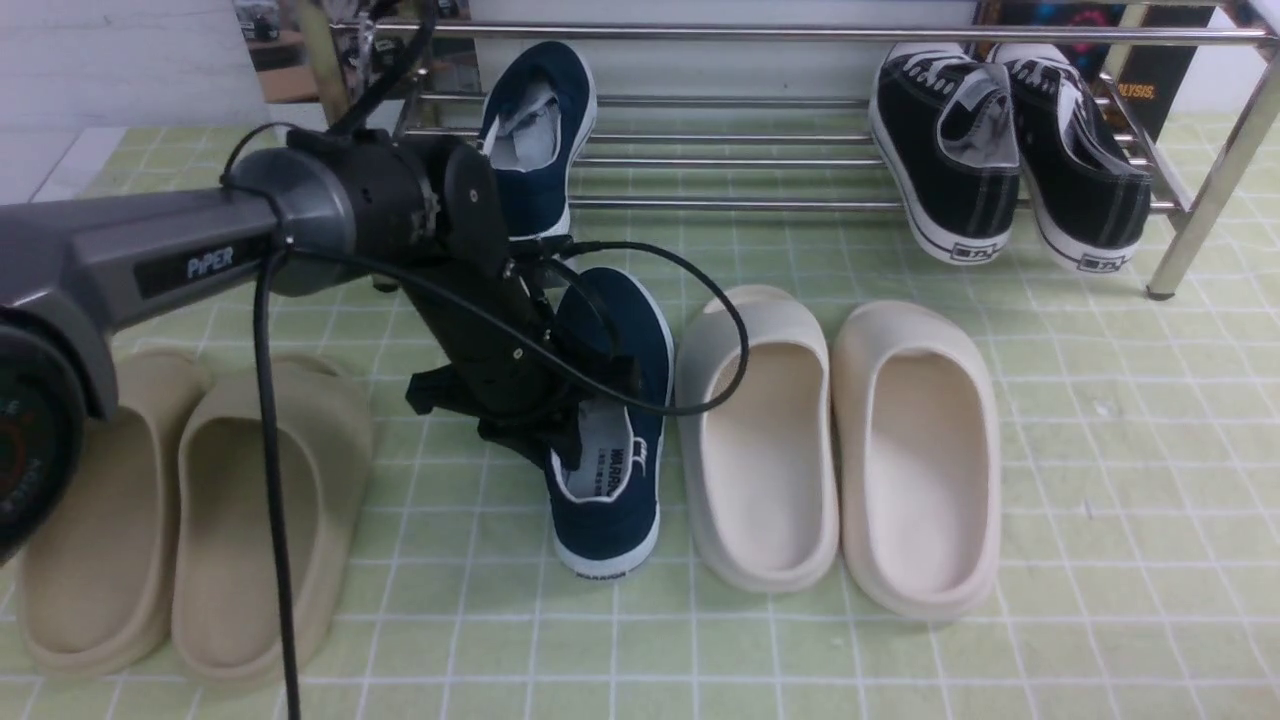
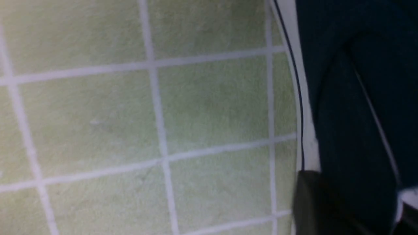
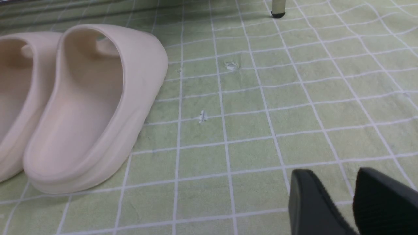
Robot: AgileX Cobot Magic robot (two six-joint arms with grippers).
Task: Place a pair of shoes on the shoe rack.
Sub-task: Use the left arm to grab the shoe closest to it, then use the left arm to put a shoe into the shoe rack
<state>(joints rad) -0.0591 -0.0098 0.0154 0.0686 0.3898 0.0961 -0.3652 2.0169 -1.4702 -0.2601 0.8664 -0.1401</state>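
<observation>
One navy slip-on leans on the bars of the chrome shoe rack at its left end. The other navy slip-on lies on the green checked mat in front of the rack. My left gripper is down at this shoe's left side, jaws closing on it. In the left wrist view one finger stands outside the white sole and the other is inside the collar, with the navy side wall between them. My right gripper is open and empty just above the mat; it does not show in the front view.
Black lace-up sneakers lean on the rack's right end. Cream slides lie right of the floor shoe and also show in the right wrist view. Beige slides lie to its left. A rack leg stands beyond the right gripper.
</observation>
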